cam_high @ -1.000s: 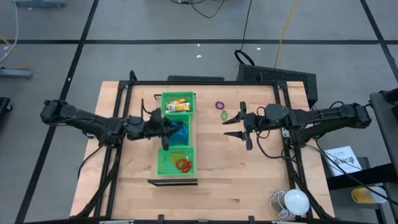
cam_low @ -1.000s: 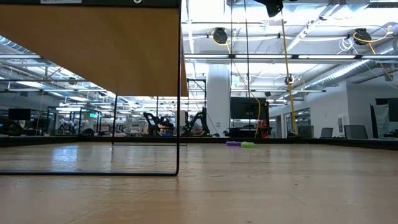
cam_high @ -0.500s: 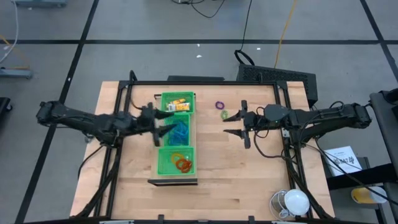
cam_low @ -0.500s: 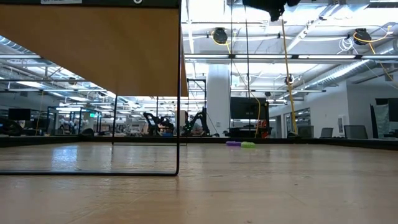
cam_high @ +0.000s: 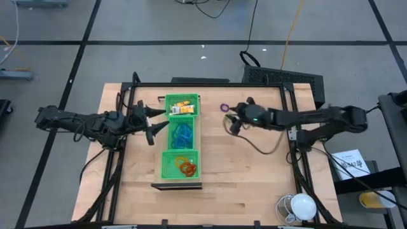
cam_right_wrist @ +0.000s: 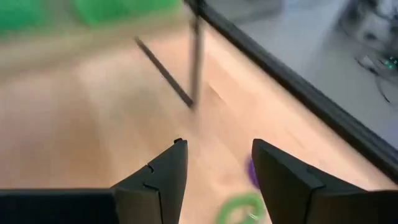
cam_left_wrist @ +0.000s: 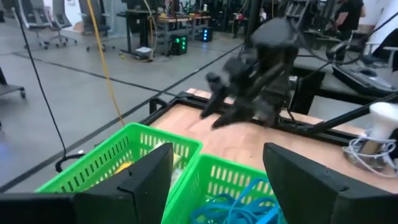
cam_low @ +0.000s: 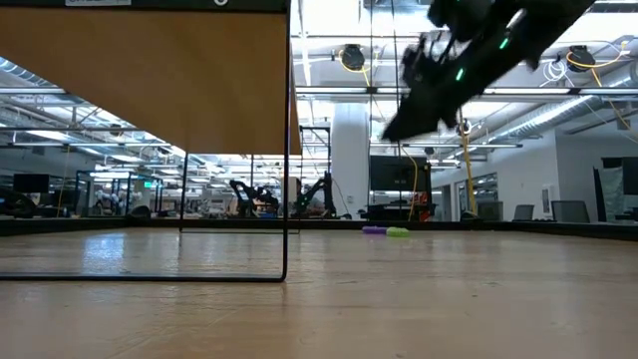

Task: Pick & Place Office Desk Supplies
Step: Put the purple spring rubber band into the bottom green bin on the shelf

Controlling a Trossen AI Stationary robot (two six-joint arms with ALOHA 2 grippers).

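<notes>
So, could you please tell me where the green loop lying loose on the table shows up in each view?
High view: the green loop lies on bare wood right of the green tray, under the right pincer.
Low view: a small green spot far across the table.
Left wrist view: not in it.
Right wrist view: between the pincer's fingers.
Shared landmark: the purple loop beside it.

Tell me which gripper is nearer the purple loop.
Right. The right gripper hovers just beside the purple loop; the left gripper is across the green tray.
</notes>
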